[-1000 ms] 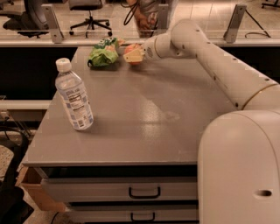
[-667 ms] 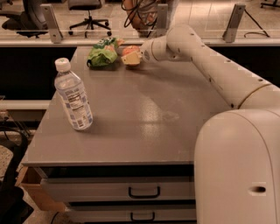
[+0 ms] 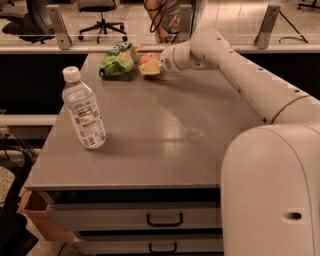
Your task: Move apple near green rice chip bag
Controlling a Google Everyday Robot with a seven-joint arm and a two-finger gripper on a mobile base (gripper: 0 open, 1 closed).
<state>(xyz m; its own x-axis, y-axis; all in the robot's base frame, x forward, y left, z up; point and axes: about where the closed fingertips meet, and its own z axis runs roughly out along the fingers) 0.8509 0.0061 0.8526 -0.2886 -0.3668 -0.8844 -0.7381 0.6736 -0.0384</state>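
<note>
Currently the gripper (image 3: 150, 66) sits at the upper middle of the frame, at the far edge of the grey table (image 3: 165, 130), at the end of the white arm (image 3: 240, 75) that slants up from the lower right. It is opening around the apple (image 3: 148, 57): the red-orange fruit shows just above a pale finger (image 3: 150, 69) that crosses its lower front. Whether the apple rests on the tabletop or hangs just over it cannot be told.

Just left of the apple lies the green rice chip bag (image 3: 116, 63), crumpled and glossy, with pale markings near its top. Apple and bag are close together, nearly touching, though a thin gap or contact between them cannot be made out.

A clear plastic water bottle (image 3: 84, 111) with a white cap stands upright at the left of the frame, well apart from the bag and the gripper, nearer the table's front edge. Its label wraps the middle of the body.

Under the tabletop are 2 drawers (image 3: 125, 219), each with 1 dark handle. The robot's rounded white body (image 3: 272, 195) fills the lower right corner. A cardboard box (image 3: 36, 220) shows at the lower left, beside the drawers. Beyond the table, at the top left of the frame, an office chair (image 3: 100, 12) stands on a light floor.
</note>
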